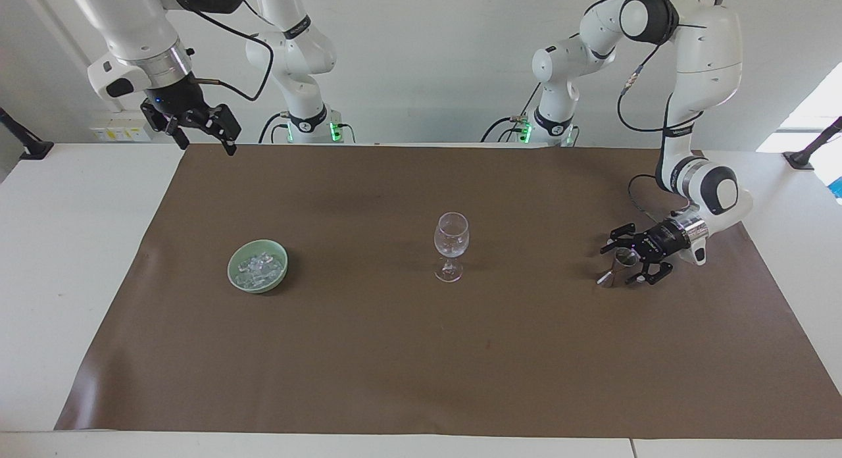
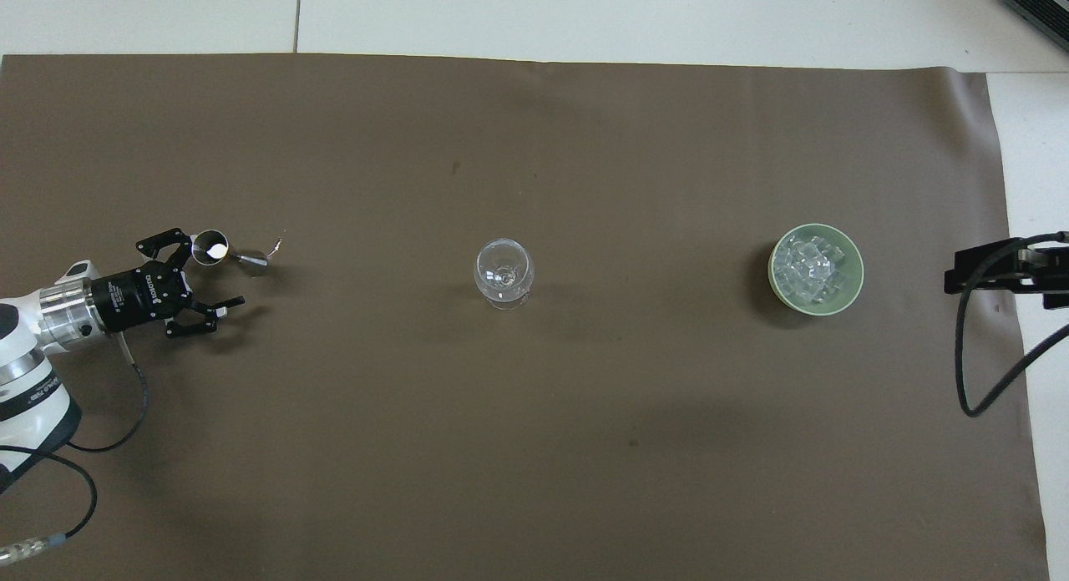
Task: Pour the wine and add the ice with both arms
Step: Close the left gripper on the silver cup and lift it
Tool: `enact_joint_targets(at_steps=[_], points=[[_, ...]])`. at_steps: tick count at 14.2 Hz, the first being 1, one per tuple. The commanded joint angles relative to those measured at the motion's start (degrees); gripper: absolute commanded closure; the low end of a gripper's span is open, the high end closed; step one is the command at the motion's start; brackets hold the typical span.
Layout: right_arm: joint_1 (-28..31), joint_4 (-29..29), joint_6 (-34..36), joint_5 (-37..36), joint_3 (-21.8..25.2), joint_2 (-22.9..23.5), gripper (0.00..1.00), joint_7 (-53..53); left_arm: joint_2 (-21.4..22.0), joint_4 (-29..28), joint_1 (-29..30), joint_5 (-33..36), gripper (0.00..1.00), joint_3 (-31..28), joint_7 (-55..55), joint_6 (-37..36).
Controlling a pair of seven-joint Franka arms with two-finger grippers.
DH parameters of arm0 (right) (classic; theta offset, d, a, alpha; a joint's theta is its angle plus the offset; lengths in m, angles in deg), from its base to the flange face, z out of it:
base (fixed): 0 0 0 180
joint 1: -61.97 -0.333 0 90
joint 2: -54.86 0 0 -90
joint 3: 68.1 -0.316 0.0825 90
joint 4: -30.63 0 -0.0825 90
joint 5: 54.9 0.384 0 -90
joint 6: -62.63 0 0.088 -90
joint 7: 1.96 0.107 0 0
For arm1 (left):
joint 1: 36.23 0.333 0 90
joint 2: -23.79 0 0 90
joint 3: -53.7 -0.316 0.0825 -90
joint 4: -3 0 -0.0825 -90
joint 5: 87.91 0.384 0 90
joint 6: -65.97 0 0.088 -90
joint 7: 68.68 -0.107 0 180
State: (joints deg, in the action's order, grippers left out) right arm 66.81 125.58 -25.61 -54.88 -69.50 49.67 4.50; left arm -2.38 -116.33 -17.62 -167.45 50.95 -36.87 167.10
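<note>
The left gripper, fingers spread, sits low at the jigger near the mat's left-arm end, one finger past the cup and the other short of it; the grip will go best if both fingers straddle the narrow waist squarely before closing, since polished metal on a small flared foot probably tips or slips easily. The right gripper waits open above the middle of the mat's right-arm edge. The ice, glinting clear chunks, fills a smooth pale-green bowl toward the right-arm end, with a thin stemmed glass mid-mat, upright.
</note>
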Motion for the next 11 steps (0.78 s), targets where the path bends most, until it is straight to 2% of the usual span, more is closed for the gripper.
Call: enact_joint_targets(at_steps=[1, 6, 11], points=[[0.4, 0.3, 0.6, 0.2, -0.2, -0.7, 0.0, -1.5, -1.3, 0.0, 1.1, -2.2, 0.0, 0.2, -1.0, -2.6], [0.4, 0.3, 0.6, 0.2, -0.2, -0.8, 0.0, -1.5, -2.4, -0.1, 1.4, -5.3, 0.0, 0.2, -1.0, -5.8], [0.4, 0.3, 0.6, 0.2, -0.2, -0.7, 0.0, -1.5, -2.4, 0.0, 1.0, -7.3, 0.0, 0.2, -1.0, -5.8]])
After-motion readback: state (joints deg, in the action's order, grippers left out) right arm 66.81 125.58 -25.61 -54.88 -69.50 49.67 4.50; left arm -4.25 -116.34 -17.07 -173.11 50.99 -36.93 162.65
